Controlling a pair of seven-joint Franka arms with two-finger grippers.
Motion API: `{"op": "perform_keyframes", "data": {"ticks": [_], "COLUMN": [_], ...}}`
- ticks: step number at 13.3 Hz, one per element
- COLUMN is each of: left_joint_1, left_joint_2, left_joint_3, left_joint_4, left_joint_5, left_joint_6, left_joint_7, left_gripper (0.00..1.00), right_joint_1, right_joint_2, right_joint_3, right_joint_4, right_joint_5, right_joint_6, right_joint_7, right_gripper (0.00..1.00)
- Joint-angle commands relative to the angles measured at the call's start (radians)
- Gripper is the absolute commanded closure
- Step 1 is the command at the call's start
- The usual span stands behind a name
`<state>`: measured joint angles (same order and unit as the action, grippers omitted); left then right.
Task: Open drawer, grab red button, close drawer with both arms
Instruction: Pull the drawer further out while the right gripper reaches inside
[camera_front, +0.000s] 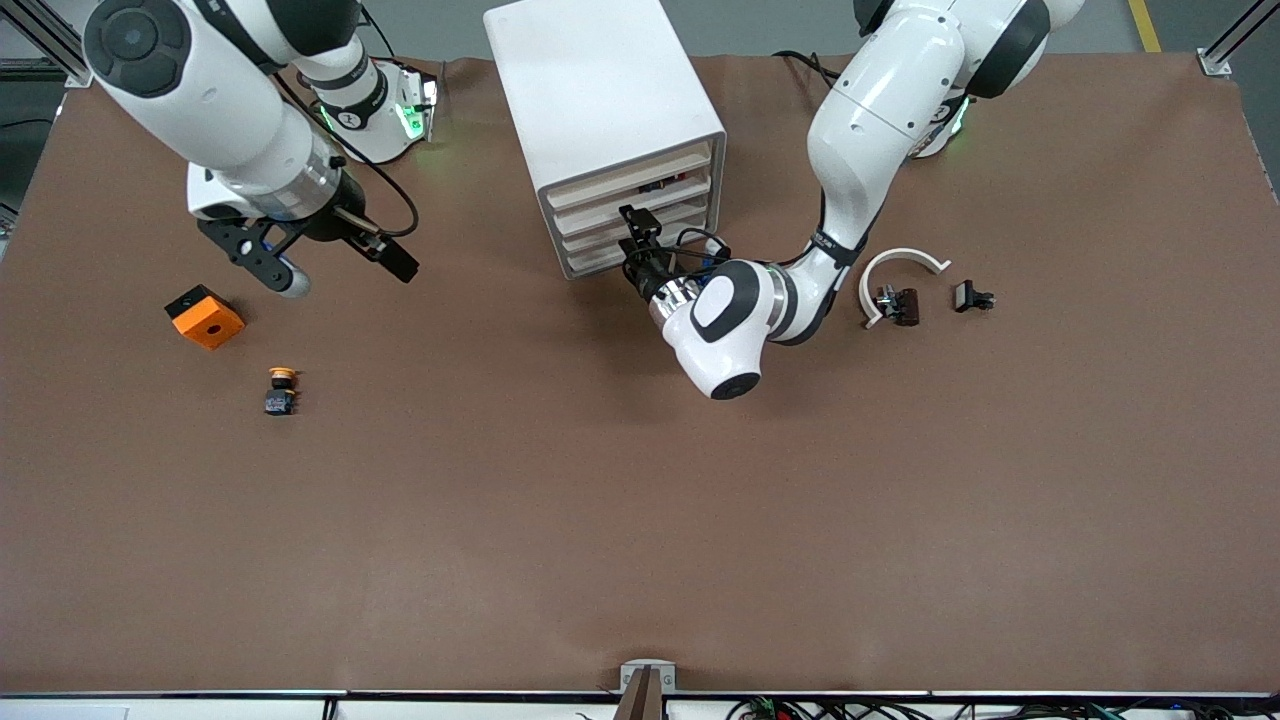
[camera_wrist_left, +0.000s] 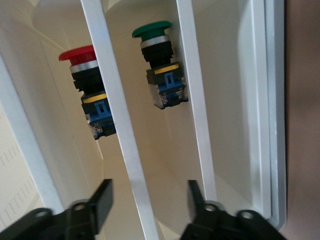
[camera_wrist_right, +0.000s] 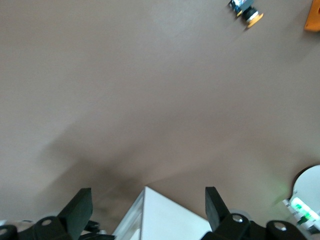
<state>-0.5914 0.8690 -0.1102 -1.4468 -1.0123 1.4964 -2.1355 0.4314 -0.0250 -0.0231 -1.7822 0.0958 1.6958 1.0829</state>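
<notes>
Two arms over the brown table. Front view: white drawer cabinet stands near the table edge where the arm bases are, mid-length. Left tool is at the cabinet's drawer fronts, close to the lower drawers. Right tool hangs above the table toward the right arm's end, fingers apart, holding nothing. Orange square box and yellow-capped button lie toward that same end, the button nearer the camera. White curved piece with a small black part, plus another black part, lie toward the left arm's end.

Left wrist view: left tool fingers apart, straddling a white drawer rail, not clamped. Red-capped button sits inside a drawer compartment; green-capped button in the adjacent compartment.

Right wrist view: right tool fingers spread wide, above the cabinet's top corner; yellow-capped button lies on the table.
</notes>
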Motion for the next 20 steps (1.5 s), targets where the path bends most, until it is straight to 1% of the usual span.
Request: {"op": "perform_keyframes", "data": {"ticks": [1, 2, 4, 5, 6, 8, 9, 10, 13, 15, 17, 20], "left_joint_1": [-0.016, -0.022, -0.022, -0.022, -0.024, -0.021, -0.021, -0.021, -0.015, -0.008, -0.008, 0.007], "left_joint_2": [0.018, 0.018, 0.018, 0.018, 0.018, 0.016, 0.018, 0.021, 0.025, 0.028, 0.028, 0.028], "left_joint_3": [0.004, 0.004, 0.004, 0.004, 0.004, 0.006, 0.006, 0.007, 0.015, 0.018, 0.047, 0.066], "left_joint_4": [0.023, 0.023, 0.023, 0.023, 0.023, 0.023, 0.023, 0.023, 0.023, 0.023, 0.023, 0.025], "left_joint_5": [-0.029, -0.031, -0.031, -0.029, -0.029, -0.029, -0.028, -0.026, -0.023, -0.020, -0.025, -0.023], "left_joint_6": [-0.005, -0.005, -0.005, -0.005, -0.005, -0.005, -0.005, -0.005, -0.005, -0.004, -0.004, 0.005], "left_joint_7": [-0.006, -0.007, -0.007, -0.009, -0.010, -0.035, -0.047, -0.058, -0.092, -0.092, -0.093, -0.081], "left_gripper": [0.45, 0.52, 0.62, 0.65, 0.65, 0.78, 0.86, 0.88, 0.89, 0.91, 0.91, 0.91], "right_joint_1": [0.050, 0.070, 0.092, 0.096, 0.104, 0.122, 0.135, 0.154, 0.162, 0.180, 0.191, 0.198], "right_joint_2": [0.040, 0.056, 0.069, 0.071, 0.074, 0.088, 0.108, 0.125, 0.149, 0.155, 0.157, 0.171], "right_joint_3": [-0.011, -0.011, -0.011, -0.011, -0.011, -0.011, -0.011, -0.011, -0.009, -0.009, -0.009, -0.009], "right_joint_4": [0.071, 0.088, 0.101, 0.101, 0.107, 0.128, 0.148, 0.171, 0.201, 0.211, 0.219, 0.234], "right_joint_5": [0.013, 0.012, 0.010, 0.012, 0.012, 0.013, 0.012, 0.010, 0.013, 0.015, 0.013, 0.016], "right_joint_6": [-0.015, -0.015, -0.015, -0.012, -0.012, -0.012, -0.013, -0.018, -0.030, -0.041, -0.042, -0.041], "right_joint_7": [0.118, 0.165, 0.189, 0.190, 0.192, 0.237, 0.276, 0.307, 0.363, 0.367, 0.385, 0.435], "right_gripper": [0.00, 0.00, 0.00, 0.00, 0.00, 0.00, 0.00, 0.00, 0.00, 0.00, 0.00, 0.00]}}
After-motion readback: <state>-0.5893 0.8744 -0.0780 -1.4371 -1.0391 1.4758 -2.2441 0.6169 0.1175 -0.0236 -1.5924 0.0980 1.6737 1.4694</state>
